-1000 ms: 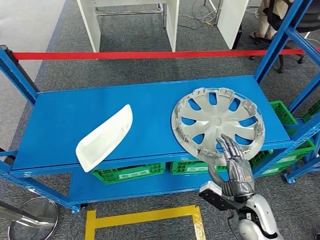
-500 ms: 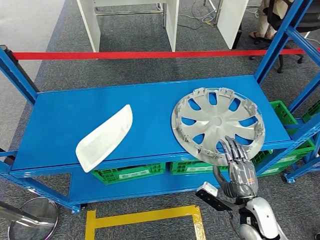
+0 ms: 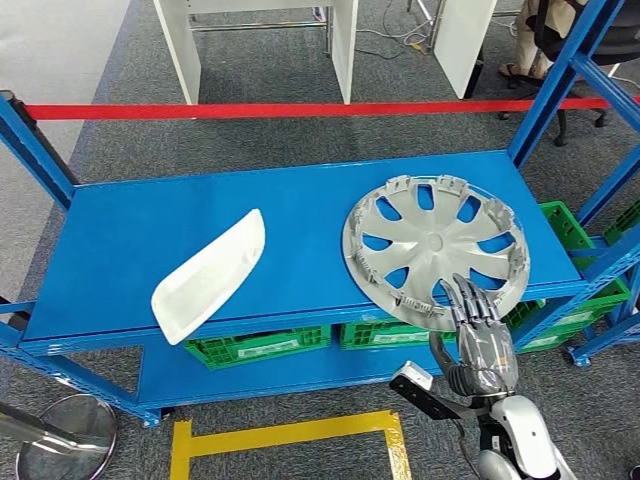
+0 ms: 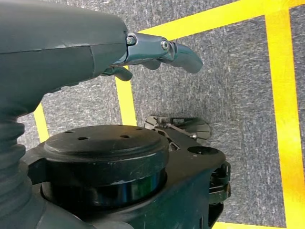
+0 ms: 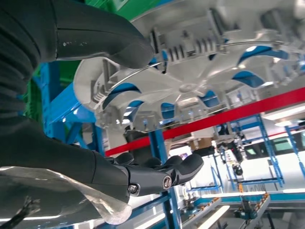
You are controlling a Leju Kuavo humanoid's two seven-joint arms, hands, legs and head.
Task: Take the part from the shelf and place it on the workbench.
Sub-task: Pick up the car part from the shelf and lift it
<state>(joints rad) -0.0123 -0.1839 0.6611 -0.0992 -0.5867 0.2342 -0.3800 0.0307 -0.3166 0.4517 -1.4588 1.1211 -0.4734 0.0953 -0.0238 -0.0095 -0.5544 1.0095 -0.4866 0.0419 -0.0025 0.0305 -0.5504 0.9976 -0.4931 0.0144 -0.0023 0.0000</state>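
Note:
A silver hubcap (image 3: 434,245) lies flat on the right half of the blue shelf (image 3: 302,220), its front rim overhanging the shelf edge. A white curved part (image 3: 210,273) lies at the shelf's front left. My right hand (image 3: 477,340) is at the hubcap's front rim with its fingers spread and reaching over the edge, holding nothing. In the right wrist view the thumb (image 5: 107,40) sits close by the hubcap's ribbed rim (image 5: 187,45) and the fingers (image 5: 162,174) stand apart from it. My left hand (image 4: 72,47) hangs over the floor with its fingers loosely extended.
Green crates (image 3: 256,347) sit on the lower shelf level. Blue uprights (image 3: 555,85) frame the rack's right end. Red tape (image 3: 302,109) is stretched above the floor behind and yellow tape (image 3: 287,435) lies on it in front. A person (image 3: 540,35) sits at the back right. A round metal base (image 3: 68,430) stands at the bottom left.
My right hand has slid slightly right and back toward me along the hubcap's front rim. The hubcap and the white part have not moved.

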